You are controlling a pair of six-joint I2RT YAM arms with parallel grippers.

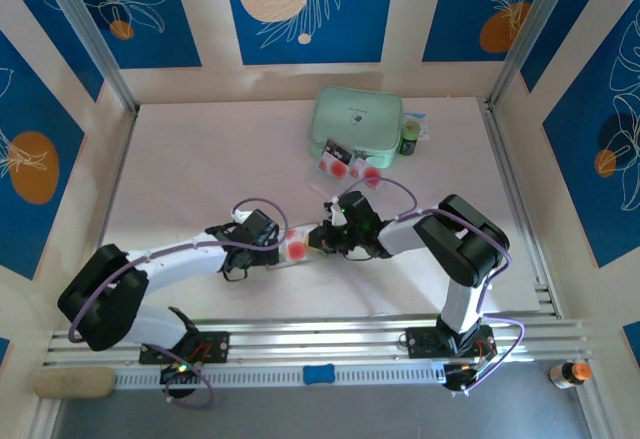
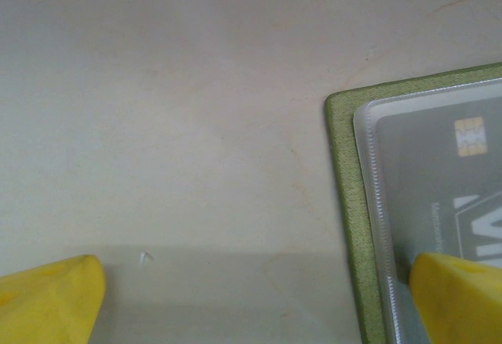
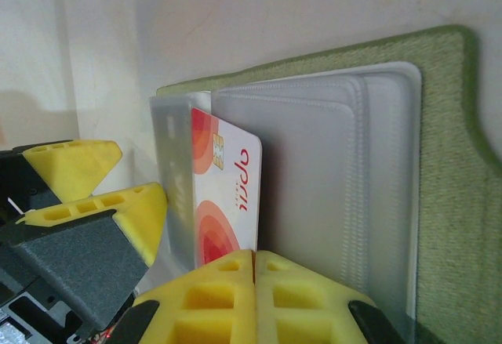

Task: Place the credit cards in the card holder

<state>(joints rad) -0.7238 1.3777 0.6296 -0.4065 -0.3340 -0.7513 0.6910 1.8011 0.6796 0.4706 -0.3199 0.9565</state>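
Note:
The olive-green card holder (image 1: 312,243) lies open between my two grippers, clear pockets up (image 3: 447,195). A credit card (image 3: 226,195) with red circles sits partly inside a clear pocket at the holder's left side. My right gripper (image 3: 255,269) is shut, its joined tips against the card's near edge. My left gripper (image 2: 255,305) is open wide; one finger (image 2: 459,297) rests over a pocket of the holder (image 2: 353,219), the other over bare table. Its yellow fingers (image 3: 78,168) stand just left of the card. Several more credit cards (image 1: 352,169) lie by the mint case.
A mint-green zip case (image 1: 355,119) sits at the back of the table, with a small dark bottle (image 1: 410,140) to its right. Metal rails run along the near edge (image 1: 320,339). A small orange bottle (image 1: 572,371) stands off the table at the near right.

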